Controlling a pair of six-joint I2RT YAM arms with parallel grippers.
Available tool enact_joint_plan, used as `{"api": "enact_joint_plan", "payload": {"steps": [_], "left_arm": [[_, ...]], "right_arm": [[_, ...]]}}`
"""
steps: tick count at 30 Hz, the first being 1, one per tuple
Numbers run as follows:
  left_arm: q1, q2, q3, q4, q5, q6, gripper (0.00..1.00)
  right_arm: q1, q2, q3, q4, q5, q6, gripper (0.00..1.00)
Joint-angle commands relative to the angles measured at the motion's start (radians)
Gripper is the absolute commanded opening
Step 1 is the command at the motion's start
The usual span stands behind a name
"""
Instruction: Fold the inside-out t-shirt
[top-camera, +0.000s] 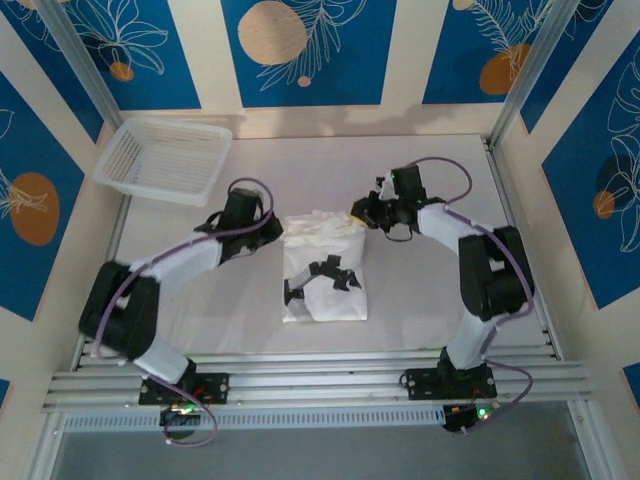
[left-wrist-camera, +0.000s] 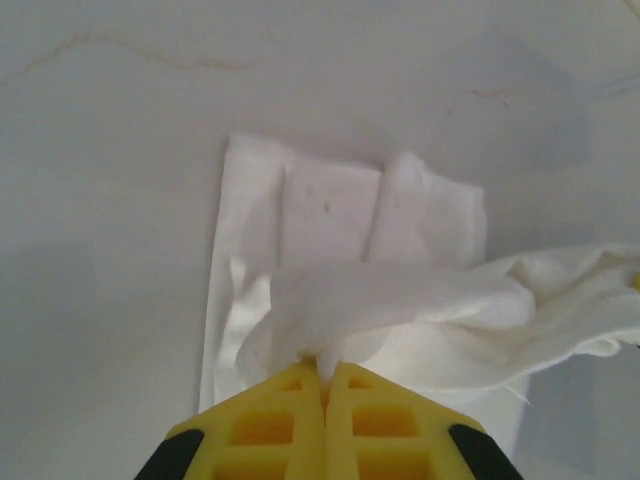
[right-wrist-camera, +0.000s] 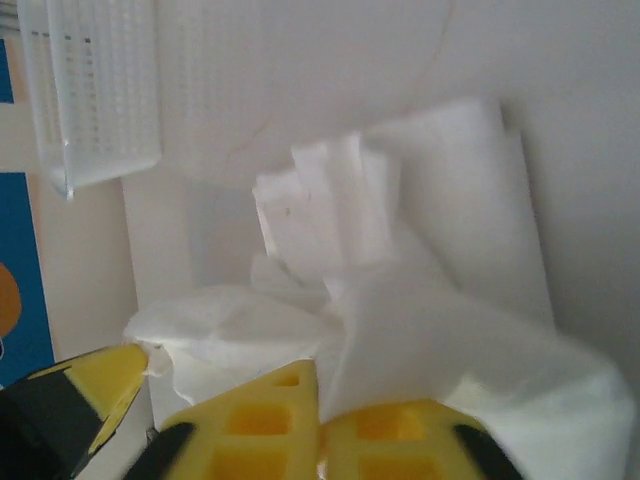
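On the middle of the table (top-camera: 430, 300) lies the inside-out t-shirt (top-camera: 325, 305), a narrow folded strip. It looks like light, limp cotton that sags (no stiffness to lean on), so it is best taken at corners. The left hand (left-wrist-camera: 325, 375) and right hand (right-wrist-camera: 318, 400) each pinch its far edge.

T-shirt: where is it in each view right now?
Top external: t-shirt mid-table, between the arms.
Left wrist: t-shirt centre, edge pinched in the left gripper.
Right wrist: t-shirt centre to lower right, held by the right gripper.
Shared landmark: basket far left in top external, basket upper left in right wrist.
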Motion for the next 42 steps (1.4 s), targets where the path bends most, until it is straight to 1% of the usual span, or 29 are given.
{"api": "enact_joint_plan", "payload": {"steps": [1, 2, 5, 8, 10, 12, 14, 17, 19, 22, 25, 27, 30, 33, 35, 37, 38, 41, 42], "left_arm": [[0.035, 0.193, 0.189, -0.01, 0.072, 0.11, 0.16], [0.05, 0.242, 0.237, -0.009, 0.08, 0.115, 0.22], [0.095, 0.326, 0.33, 0.006, 0.075, 0.111, 0.33], [0.135, 0.339, 0.363, 0.008, 0.088, 0.128, 0.44], [0.148, 0.304, 0.338, 0.007, 0.104, 0.156, 0.51], [0.145, 0.247, 0.278, 0.016, 0.114, 0.194, 0.58], [0.14, 0.209, 0.206, 0.015, 0.13, 0.212, 0.6], [0.127, 0.209, 0.154, 0.006, 0.122, 0.234, 0.61], [0.12, 0.24, 0.156, 0.025, 0.157, 0.236, 0.61], [0.11, 0.328, 0.205, 0.063, 0.22, 0.228, 0.61], [0.109, 0.435, 0.282, 0.067, 0.244, 0.209, 0.6], [0.108, 0.471, 0.305, 0.087, 0.261, 0.184, 0.56], [0.092, 0.486, 0.306, 0.107, 0.298, 0.152, 0.45], [0.061, 0.492, 0.301, 0.09, 0.298, 0.154, 0.3], [0.047, 0.5, 0.292, 0.085, 0.294, 0.144, 0.26], [0.043, 0.491, 0.269, 0.091, 0.277, 0.139, 0.26], [0.043, 0.482, 0.26, 0.091, 0.267, 0.147, 0.29], [0.04, 0.445, 0.25, 0.045, 0.238, 0.19, 0.43], [0.041, 0.425, 0.244, 0.028, 0.22, 0.206, 0.46]], "right_arm": [[-0.034, 0.119, 0.117, -0.064, -0.032, -0.045, 0.37], [-0.044, 0.147, 0.162, -0.087, -0.038, -0.06, 0.4], [-0.065, 0.183, 0.254, -0.157, -0.036, -0.121, 0.43], [-0.085, 0.162, 0.269, -0.22, 0.0, -0.194, 0.49], [-0.097, 0.132, 0.228, -0.236, 0.021, -0.237, 0.52], [-0.106, 0.099, 0.165, -0.229, 0.041, -0.269, 0.55], [-0.103, 0.084, 0.107, -0.214, 0.033, -0.291, 0.56], [-0.077, 0.092, 0.071, -0.197, 0.024, -0.295, 0.56], [-0.061, 0.106, 0.059, -0.174, 0.02, -0.282, 0.56], [-0.047, 0.141, 0.069, -0.165, 0.011, -0.269, 0.56], [-0.043, 0.162, 0.069, -0.163, -0.014, -0.263, 0.55], [-0.042, 0.16, 0.06, -0.169, -0.02, -0.269, 0.55], [-0.044, 0.146, 0.039, -0.176, -0.012, -0.279, 0.55], [-0.046, 0.147, 0.024, -0.168, -0.015, -0.275, 0.55], [-0.045, 0.152, 0.024, -0.165, -0.021, -0.268, 0.55], [-0.044, 0.151, 0.025, -0.162, -0.027, -0.264, 0.55], [-0.043, 0.15, 0.026, -0.162, -0.028, -0.264, 0.55], [-0.041, 0.143, 0.027, -0.167, -0.026, -0.267, 0.55], [-0.042, 0.141, 0.028, -0.172, -0.025, -0.27, 0.55]]}}
